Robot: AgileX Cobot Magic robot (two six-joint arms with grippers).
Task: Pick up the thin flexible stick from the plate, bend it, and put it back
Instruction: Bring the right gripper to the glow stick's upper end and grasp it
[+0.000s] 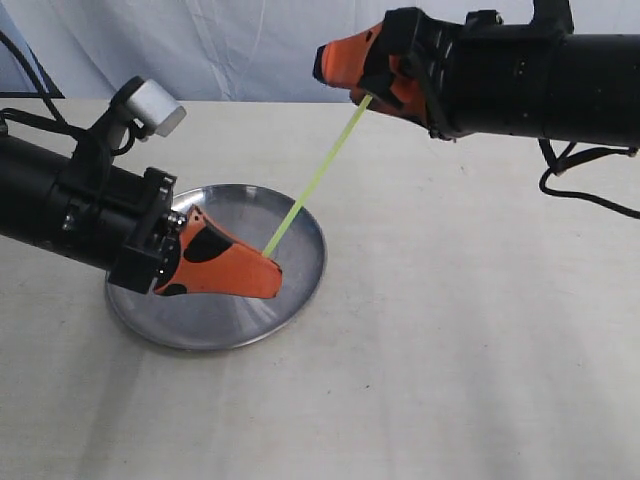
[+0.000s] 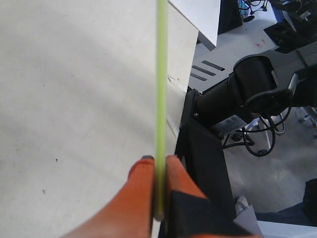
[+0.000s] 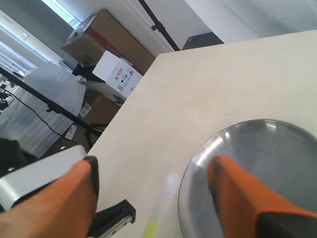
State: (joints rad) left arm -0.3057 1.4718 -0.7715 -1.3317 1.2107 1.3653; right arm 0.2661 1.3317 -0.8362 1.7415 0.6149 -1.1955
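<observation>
Holding the thin flexible stick (image 1: 318,175) by its lower end, the left tool (image 1: 272,268) has its jaws closed tight on the rod. The left wrist view confirms it: both orange fingers (image 2: 143,188) press against the stick. This tool hangs over the plate (image 1: 240,205), which rests on the bench (image 1: 450,350); it does not touch the plate.

The stick is off the plate and straight. In the exterior view its long axis runs from 7 o'clock at the left tool up to 1 o'clock at the right tool (image 1: 362,88).

The right tool stands wide open. In its wrist view the pale upper end lies blurred between the spread fingers, apparently touching neither.

Judgement: the bend is not yet made. The coming move turns on the right tool closing on the 1 o'clock end, which lies within its jaws. The two ends must then be drawn together.
</observation>
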